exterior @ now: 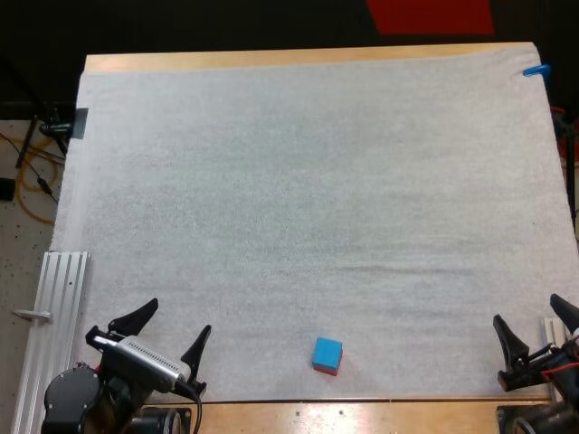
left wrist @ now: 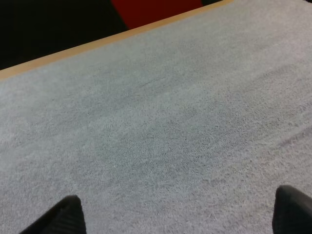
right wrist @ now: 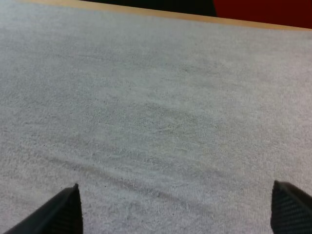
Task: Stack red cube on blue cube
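Small blue cube (exterior: 327, 350) resting atop red cube (exterior: 332, 368), near front edge of white mat (exterior: 298, 199), black-fingered left gripper (exterior: 178, 318) and right gripper (exterior: 526, 309) both spread wide, empty.

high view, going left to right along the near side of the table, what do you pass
metal rail -> left gripper, open over the mat -> blue cube, with the red cube showing just at its near edge -> right gripper, open
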Controlling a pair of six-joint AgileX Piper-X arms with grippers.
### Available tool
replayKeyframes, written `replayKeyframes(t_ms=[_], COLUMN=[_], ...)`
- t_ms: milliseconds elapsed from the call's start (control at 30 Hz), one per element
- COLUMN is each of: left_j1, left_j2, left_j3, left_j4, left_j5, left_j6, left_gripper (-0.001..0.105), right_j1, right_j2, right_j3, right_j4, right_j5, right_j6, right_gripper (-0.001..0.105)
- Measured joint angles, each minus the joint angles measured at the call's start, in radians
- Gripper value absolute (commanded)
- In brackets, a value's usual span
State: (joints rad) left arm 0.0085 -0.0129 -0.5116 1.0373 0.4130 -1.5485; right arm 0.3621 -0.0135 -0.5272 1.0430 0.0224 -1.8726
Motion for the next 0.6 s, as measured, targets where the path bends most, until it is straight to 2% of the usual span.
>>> replayKeyframes(t_ms=[433, 600], left_j1=[0.000, 0.000], left_j2=[0.000, 0.000], left_j3=[0.000, -0.010], left_j4=[0.000, 0.000], left_j5=[0.000, 0.034], left_j6=[-0.011, -0.098], left_gripper=[0.075, 0.075], right_j1=[0.000, 0.000], right_j2=[0.000, 0.000], right_j3=[0.000, 0.000], right_j4=[0.000, -0.014], right_j5=[0.000, 0.003], right_j6=[0.000, -0.006], right_gripper=[0.076, 0.076])
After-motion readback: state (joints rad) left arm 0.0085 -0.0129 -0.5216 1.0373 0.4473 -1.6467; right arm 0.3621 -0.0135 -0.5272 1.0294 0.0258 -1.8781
